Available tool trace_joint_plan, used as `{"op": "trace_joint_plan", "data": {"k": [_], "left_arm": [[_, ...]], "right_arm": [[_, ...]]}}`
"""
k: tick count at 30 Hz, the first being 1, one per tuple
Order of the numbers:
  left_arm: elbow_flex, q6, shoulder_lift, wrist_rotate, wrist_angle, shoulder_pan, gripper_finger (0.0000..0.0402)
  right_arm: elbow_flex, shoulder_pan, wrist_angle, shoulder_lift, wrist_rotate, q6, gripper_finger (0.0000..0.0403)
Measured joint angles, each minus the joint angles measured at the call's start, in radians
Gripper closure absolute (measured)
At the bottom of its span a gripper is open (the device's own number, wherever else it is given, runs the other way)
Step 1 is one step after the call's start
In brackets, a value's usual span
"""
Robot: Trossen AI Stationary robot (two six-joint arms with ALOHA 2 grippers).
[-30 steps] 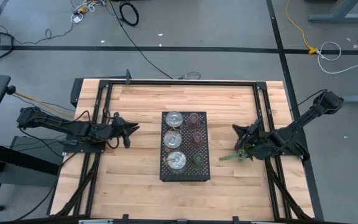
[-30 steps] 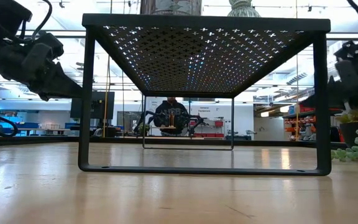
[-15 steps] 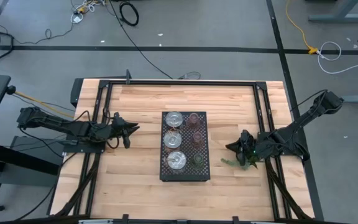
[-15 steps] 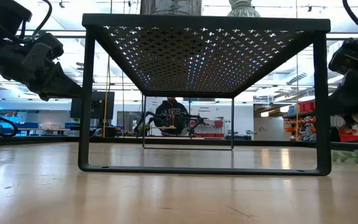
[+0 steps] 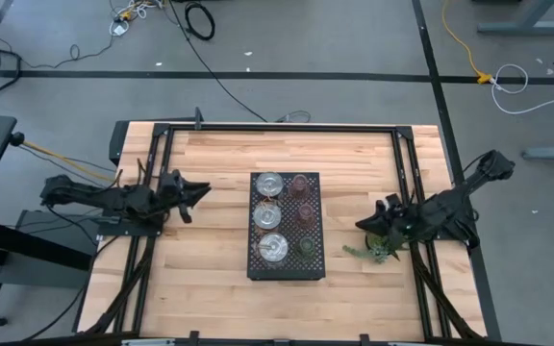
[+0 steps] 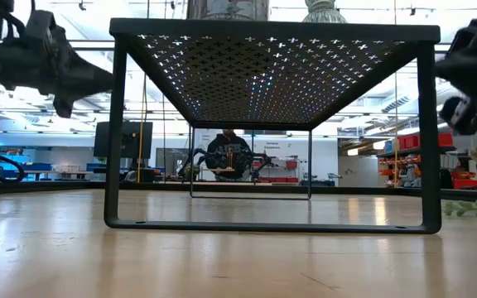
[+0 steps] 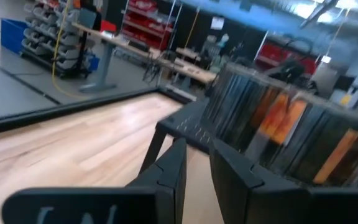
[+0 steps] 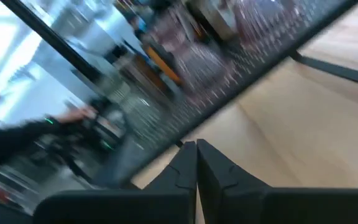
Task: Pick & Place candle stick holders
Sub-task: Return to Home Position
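Six candle stick holders stand on the black perforated tray (image 5: 258,269) at mid-table. Three silvery glass ones (image 5: 268,213) form its left column; two pink ones (image 5: 304,211) and an olive-green one (image 5: 306,248) form its right column. My left gripper (image 5: 200,189) hangs left of the tray, pointing at it, empty, its fingers almost together in the left wrist view (image 7: 197,168). My right gripper (image 5: 361,223) hangs right of the tray, shut and empty, its fingers touching in the right wrist view (image 8: 196,158).
A green leafy plant in a dark pot stands on the table right of the tray, just below my right gripper. The tray stands on legs (image 6: 116,132) with open space under it. Bare wood lies along the near and far edges. A person sits far behind the table (image 6: 228,153).
My left gripper has risen and gone a little toward the far edge, tipping its tip upward. My right gripper dipped toward the near edge beside the plant, then rose again.
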Motion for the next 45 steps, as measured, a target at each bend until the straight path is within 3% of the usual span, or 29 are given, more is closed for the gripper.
{"op": "trace_joint_plan", "data": {"k": [6, 32, 39, 41, 45], "left_arm": [[0.000, -0.002, -0.081, -0.003, -0.007, 0.000, 0.0328], [-0.001, -0.003, -0.080, -0.003, -0.025, 0.000, 0.0328], [-0.002, -0.003, -0.080, -0.003, -0.025, 0.000, 0.0328], [-0.002, -0.003, -0.080, -0.003, -0.025, 0.000, 0.0328], [-0.002, -0.003, -0.080, -0.002, -0.025, 0.000, 0.0328]], "right_arm": [[0.000, -0.022, -0.006, -0.207, 0.000, 0.000, 0.0396], [0.000, -0.047, 0.011, -0.196, 0.003, -0.009, 0.0396], [0.000, -0.058, -0.006, -0.195, 0.068, -0.437, 0.0396], [0.000, -0.080, 0.011, -0.200, 0.069, -0.483, 0.0396], [0.002, -0.137, 0.012, -0.203, -0.037, -0.547, 0.0396]]}}
